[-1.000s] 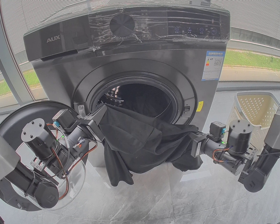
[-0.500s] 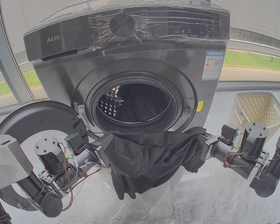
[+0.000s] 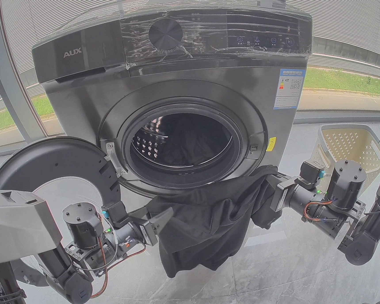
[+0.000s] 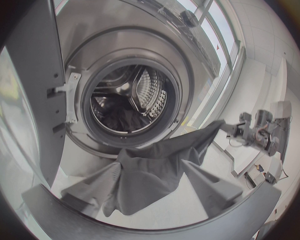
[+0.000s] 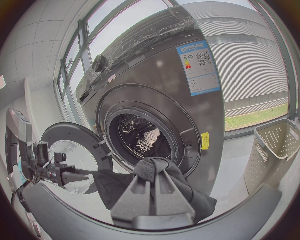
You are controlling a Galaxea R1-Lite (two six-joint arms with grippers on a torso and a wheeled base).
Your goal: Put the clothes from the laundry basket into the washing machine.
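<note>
A black garment (image 3: 210, 219) hangs stretched between my two grippers, just below the washing machine's open drum (image 3: 182, 142). My right gripper (image 3: 272, 184) is shut on its right end, fingers closed together on a bunch of the cloth (image 5: 154, 170). My left gripper (image 3: 158, 212) is open with fingers spread wide (image 4: 151, 164); the garment's left end (image 4: 125, 162) rests against one finger. Dark clothing (image 4: 120, 120) lies inside the drum. The beige laundry basket (image 3: 351, 148) stands on the floor at the right of the machine.
The round machine door (image 3: 49, 168) is swung open to the left, just behind my left arm. The grey marble floor (image 3: 212, 290) lies beneath the hanging garment. Windows run behind the machine (image 3: 169, 72).
The left arm has dropped and drawn back from the drum, pulling the garment out of the opening. The left gripper, shut on the cloth before, now stands open.
</note>
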